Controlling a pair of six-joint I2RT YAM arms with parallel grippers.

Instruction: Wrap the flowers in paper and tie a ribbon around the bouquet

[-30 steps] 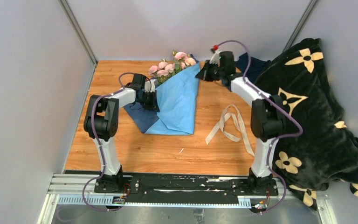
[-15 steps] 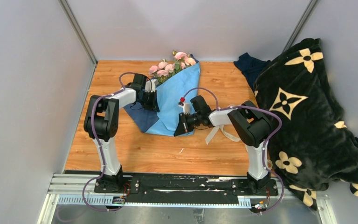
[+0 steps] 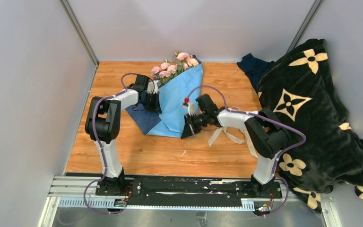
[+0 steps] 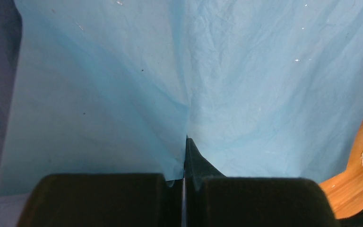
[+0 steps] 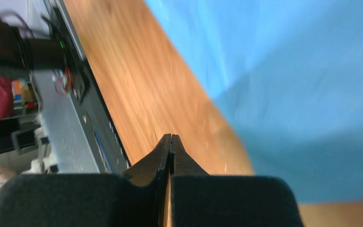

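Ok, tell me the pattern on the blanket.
The blanket is black with cream flower and four-point star motifs; the top external view shows it best.

flowers (image 3: pixel 172 67) half hidden in paper (image 3: pixel 182 94), ribbon (image 3: pixel 213 137) partly under right arm (image 3: pixel 238 118), right wrist view blurred

Grey walls (image 3: pixel 28 94) enclose a wooden table (image 3: pixel 137 156); patterned black blanket (image 3: pixel 312 123) at right.

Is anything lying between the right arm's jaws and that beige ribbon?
Nothing visible does. The right jaws, shut, sit at the blue paper's near corner. The ribbon lies on the wooden table just to their right, partly hidden under that arm's own forearm.
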